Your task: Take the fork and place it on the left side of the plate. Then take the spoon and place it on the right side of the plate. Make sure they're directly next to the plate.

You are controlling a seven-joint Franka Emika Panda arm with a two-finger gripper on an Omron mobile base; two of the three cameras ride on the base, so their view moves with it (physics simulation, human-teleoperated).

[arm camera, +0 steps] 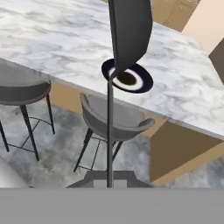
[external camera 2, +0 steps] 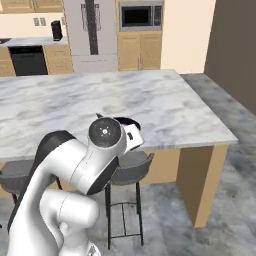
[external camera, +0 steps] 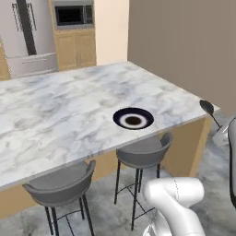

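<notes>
The plate (external camera: pixel 133 119), round with a black rim, pale ring and dark centre, lies near the front edge of the marble counter (external camera: pixel 55 110). The arm partly covers the plate (external camera 2: pixel 131 122) in the right base view. My gripper (arm camera: pixel 109 180) is shut on the handle end of the dark-grey spoon (arm camera: pixel 130 30), whose bowl points up and away from the hand. In the left base view the spoon (external camera: pixel 207 108) hangs in the air off the counter's right front corner, with the gripper (external camera: pixel 221 133) below it. The plate (arm camera: pixel 127 78) lies beyond the spoon. The fork is out of view.
Two grey stools (external camera: pixel 143 154) (external camera: pixel 62 184) stand under the counter's front edge, one right below the plate. The counter's wooden end panel (external camera: pixel 184 147) is well to the right of the hand. A fridge (external camera 2: pixel 92 30) and a microwave (external camera 2: pixel 141 16) stand against the far wall.
</notes>
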